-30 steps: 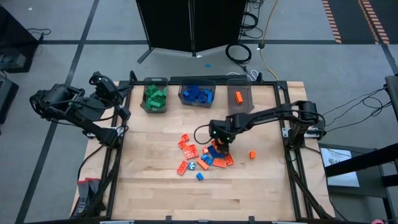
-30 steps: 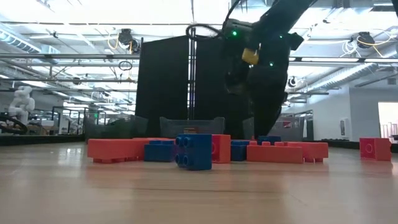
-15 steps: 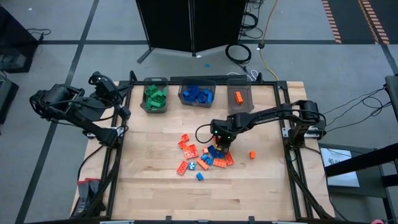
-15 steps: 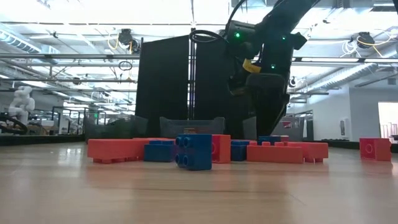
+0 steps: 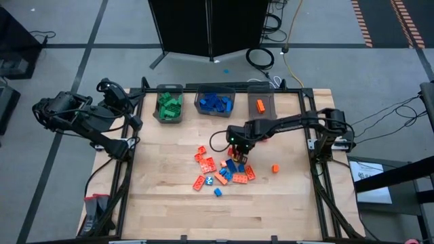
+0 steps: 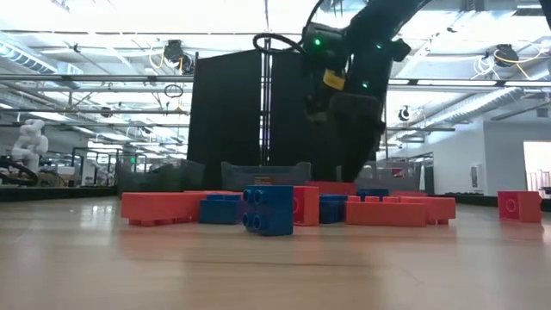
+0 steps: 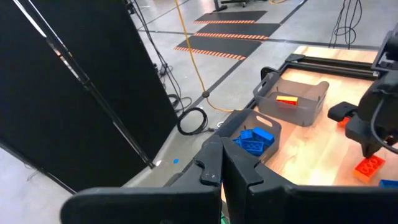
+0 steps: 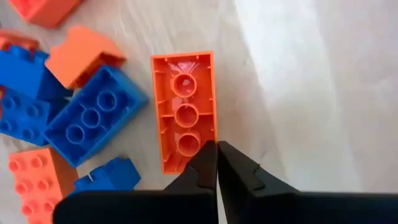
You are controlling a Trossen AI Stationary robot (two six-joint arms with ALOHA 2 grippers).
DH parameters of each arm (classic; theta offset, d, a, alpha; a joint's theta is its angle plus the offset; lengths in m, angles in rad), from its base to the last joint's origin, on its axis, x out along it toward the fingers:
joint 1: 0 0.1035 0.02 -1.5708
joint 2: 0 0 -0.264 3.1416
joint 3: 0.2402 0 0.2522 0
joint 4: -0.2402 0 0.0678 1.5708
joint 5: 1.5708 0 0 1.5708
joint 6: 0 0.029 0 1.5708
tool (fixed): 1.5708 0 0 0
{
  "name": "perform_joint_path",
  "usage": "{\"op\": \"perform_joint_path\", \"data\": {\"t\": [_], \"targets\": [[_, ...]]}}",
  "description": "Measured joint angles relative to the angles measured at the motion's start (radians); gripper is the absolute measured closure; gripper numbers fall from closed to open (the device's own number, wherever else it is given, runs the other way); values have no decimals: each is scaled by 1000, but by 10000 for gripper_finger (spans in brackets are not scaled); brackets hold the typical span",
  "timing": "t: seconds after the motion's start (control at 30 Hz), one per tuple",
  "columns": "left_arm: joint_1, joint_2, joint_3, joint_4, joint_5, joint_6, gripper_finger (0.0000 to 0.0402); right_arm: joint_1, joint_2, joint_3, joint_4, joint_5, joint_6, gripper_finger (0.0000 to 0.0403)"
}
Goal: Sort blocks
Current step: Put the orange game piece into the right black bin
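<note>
A pile of orange-red and blue blocks point(image 5: 220, 169) lies mid-table. My right gripper point(image 5: 239, 152) stands over the pile's far right part, shut on an orange-red block point(image 8: 183, 106) that lies with its hollow underside up, beside a blue block point(image 8: 87, 118). In the low view the gripper point(image 6: 344, 129) reaches down behind the row of blocks point(image 6: 267, 208). My left gripper point(image 7: 222, 167) is shut on nothing and waits beyond the table's left edge point(image 5: 125, 112). My right gripper pinches one long side wall point(image 8: 213, 134) of the upturned orange-red block, near the end of that wall. One finger is inside the hollow and one outside. The fingers come from above, pointing down. Whether the block is clear of the table, I cannot tell.
Three grey bins stand along the far edge: one with green blocks point(image 5: 169, 106), one with blue blocks point(image 5: 215, 103), one with an orange-red block point(image 5: 260, 106). A single orange-red block point(image 5: 275, 168) lies right of the pile. Bare wood lies near the front edge.
My right gripper has closed over the pile's right part and has shifted a little toward the table's far side. The rest of the pile lies as before.
</note>
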Motion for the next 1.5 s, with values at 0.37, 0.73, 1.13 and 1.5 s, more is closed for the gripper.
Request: {"op": "perform_joint_path", "data": {"t": [0.37,0.73,1.13,1.5], "targets": [[0,0,0,-4,0,1,402,-49,-23,205,-83,115,-164,403],[0,0,0,-8,14,0,402,-360,-28,374,-149,203,-274,403],[0,0,0,-29,22,1,402,-588,-174,177,-364,274,-323,403],[0,0,0,-29,22,-1,402,-623,-189,-22,-173,143,-328,396]]}}
